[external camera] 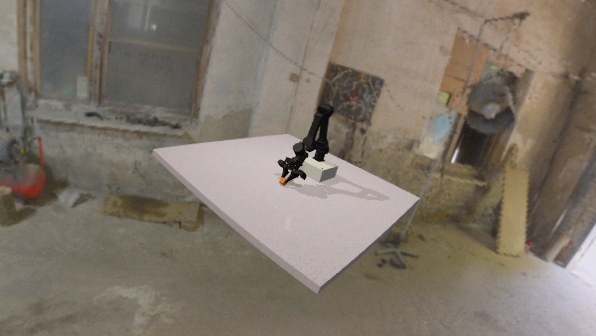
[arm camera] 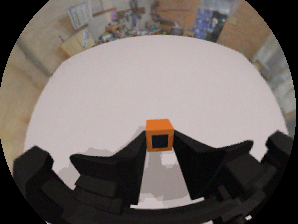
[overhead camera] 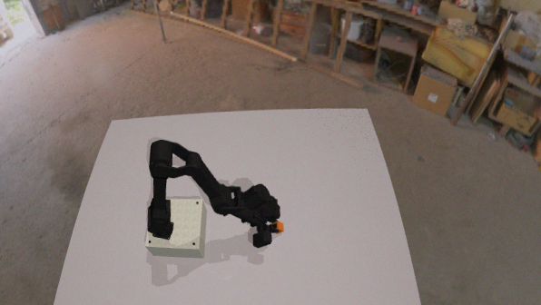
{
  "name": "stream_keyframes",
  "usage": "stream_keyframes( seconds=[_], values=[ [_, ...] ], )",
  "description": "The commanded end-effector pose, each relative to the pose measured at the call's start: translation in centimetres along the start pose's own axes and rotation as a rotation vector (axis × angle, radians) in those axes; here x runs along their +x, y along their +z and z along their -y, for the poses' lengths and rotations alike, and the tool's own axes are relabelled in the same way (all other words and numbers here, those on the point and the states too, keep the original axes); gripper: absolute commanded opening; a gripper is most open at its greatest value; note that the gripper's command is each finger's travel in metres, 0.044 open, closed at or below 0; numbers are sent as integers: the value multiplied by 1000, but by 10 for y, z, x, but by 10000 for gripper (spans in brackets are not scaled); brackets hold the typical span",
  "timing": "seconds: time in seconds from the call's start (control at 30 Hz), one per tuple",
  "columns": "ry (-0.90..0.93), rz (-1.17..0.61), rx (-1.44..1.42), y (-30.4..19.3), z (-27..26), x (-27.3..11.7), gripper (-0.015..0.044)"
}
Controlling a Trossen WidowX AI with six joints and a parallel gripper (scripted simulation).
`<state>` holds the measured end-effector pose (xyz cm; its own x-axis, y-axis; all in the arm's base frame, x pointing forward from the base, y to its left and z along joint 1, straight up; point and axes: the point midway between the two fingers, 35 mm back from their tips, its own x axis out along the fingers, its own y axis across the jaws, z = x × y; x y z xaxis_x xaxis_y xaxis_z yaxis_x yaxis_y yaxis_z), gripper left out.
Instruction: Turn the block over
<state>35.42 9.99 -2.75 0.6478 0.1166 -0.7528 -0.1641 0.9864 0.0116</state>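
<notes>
One arm, one gripper (arm camera: 160, 156), one block (arm camera: 158, 135); nothing else loose on the table (overhead camera: 318, 182) apart from the pale base box (overhead camera: 186, 227) the arm is mounted on. Fingers are clenched on the block, an orange cube pinched right at the fingertips, sitting just below centre frame in the wrist view. The face turned toward the wrist camera carries a dark square, presumably the mark. The cube shows no long axis. In the top view the block (overhead camera: 279, 225) peeks out at the lower right of the wrist, centre-bottom of the frame, close to the table; contact with the surface cannot be told. Judgement: the marked face points back along the fingers toward the wrist, so the turn-over depends on rotating the wrist until that face looks down.
</notes>
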Motion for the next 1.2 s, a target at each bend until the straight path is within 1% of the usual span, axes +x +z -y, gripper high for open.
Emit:
stream_keyframes(
  seconds=[0.0, 0.37, 0.73, 1.17],
  values=[
    [-6, 45, -5, -7, 1, 5, 0],
    [-6, 195, -5, -14, 1, 8, 0],
    [-6, 341, 0, -19, 3, -4, 0],
    [-6, 369, 1, -18, 3, -8, 0]
  ],
)
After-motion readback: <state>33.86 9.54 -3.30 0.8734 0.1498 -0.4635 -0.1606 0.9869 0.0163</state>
